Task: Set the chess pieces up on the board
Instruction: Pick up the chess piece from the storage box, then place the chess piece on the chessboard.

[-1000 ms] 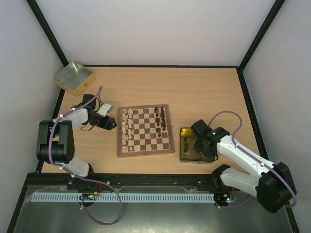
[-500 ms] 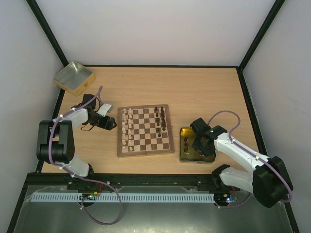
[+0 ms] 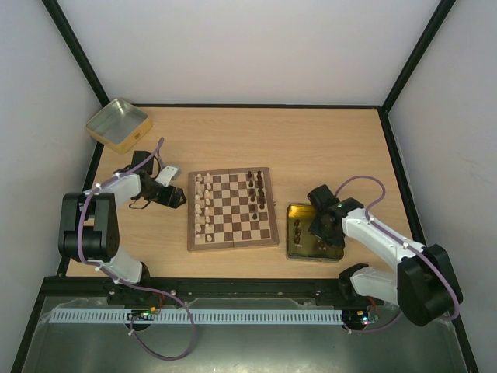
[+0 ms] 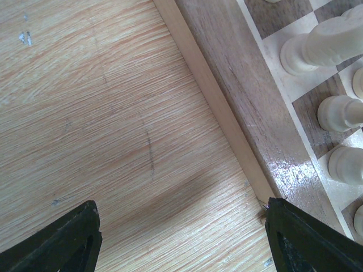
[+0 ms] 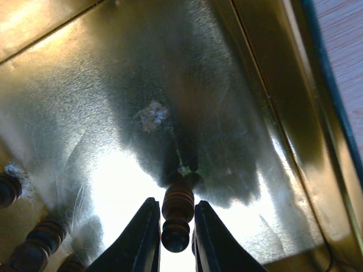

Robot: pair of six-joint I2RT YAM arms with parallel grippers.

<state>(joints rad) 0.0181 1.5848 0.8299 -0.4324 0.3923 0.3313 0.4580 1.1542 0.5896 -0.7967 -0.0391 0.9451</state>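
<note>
Pale wood bench (image 3: 326, 148) under white walls, and the action sits nearest the arm bases, just right of the board (image 3: 231, 208). Down inside the gold tin (image 3: 293, 252) there, the right end effector (image 5: 174, 207) has its two fingers drawn narrow on either side of a dark piece (image 5: 177, 198), pads right against its turned body. That looks like a grip. The piece seems to lie on the shiny tin floor, and a few more dark pieces (image 3: 298, 228) wait in the tin's board-side half.

On to the board itself: cream pieces (image 3: 203, 206) line its left-hand files and look complete. The dark pieces on the board (image 3: 256, 190) crowd only the far part of the right-hand files, so the near squares there are open.

Just left of the board, the left end effector (image 4: 178, 226) hangs wide apart over bare bench beside the rim, holding nothing.

Farthest out, beyond the board's far-left corner, a second tin (image 3: 116, 124) sits well apart.

So the step in hand is a pick from the tin. The next move calls for a clean lift clear of the tin wall, a short carry leftward, and an upright placement on an empty near square without nudging neighbours.
</note>
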